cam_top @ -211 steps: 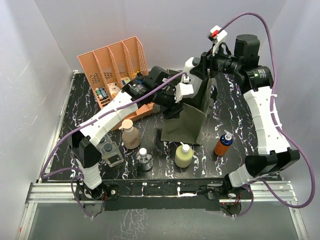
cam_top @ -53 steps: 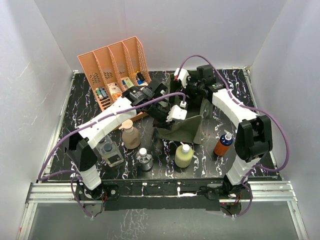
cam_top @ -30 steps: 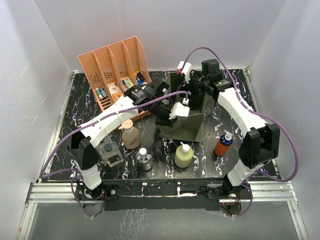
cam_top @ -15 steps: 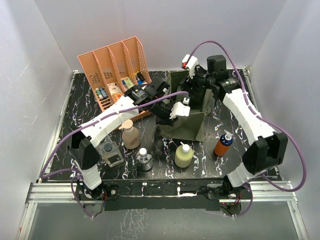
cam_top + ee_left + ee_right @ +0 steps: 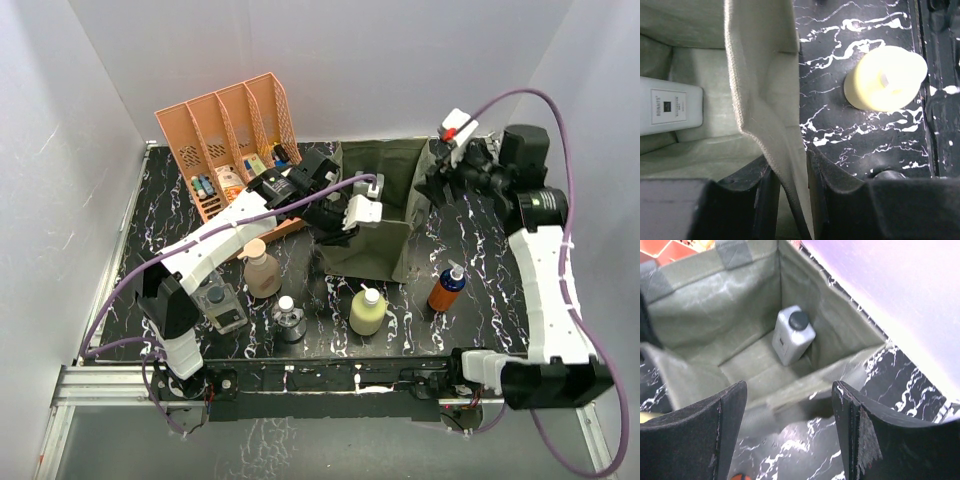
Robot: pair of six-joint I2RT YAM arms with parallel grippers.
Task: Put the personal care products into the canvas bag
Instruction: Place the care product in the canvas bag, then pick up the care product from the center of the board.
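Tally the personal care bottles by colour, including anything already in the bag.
Tan bottle: 1
Yellow white-capped bottle: 1
Orange-and-blue pump bottle: 1
White bottle, inside the olive canvas bag: 1
Clear: 2, small round bottle and twin pack
Total: 6

The bag [image 5: 765,75] wall runs from top centre of the frame down between the 2 fingers [image 5: 840,200] of the gripper [image 5: 794,197] at the bottom edge. Clamping cannot be confirmed. Left of the wall, inside the bag, 1 white bottle [image 5: 670,112] shows at the left edge, label visible. At upper right, 1 yellow bottle [image 5: 885,77] stands on the table [image 5: 840,135], apart from the bag.
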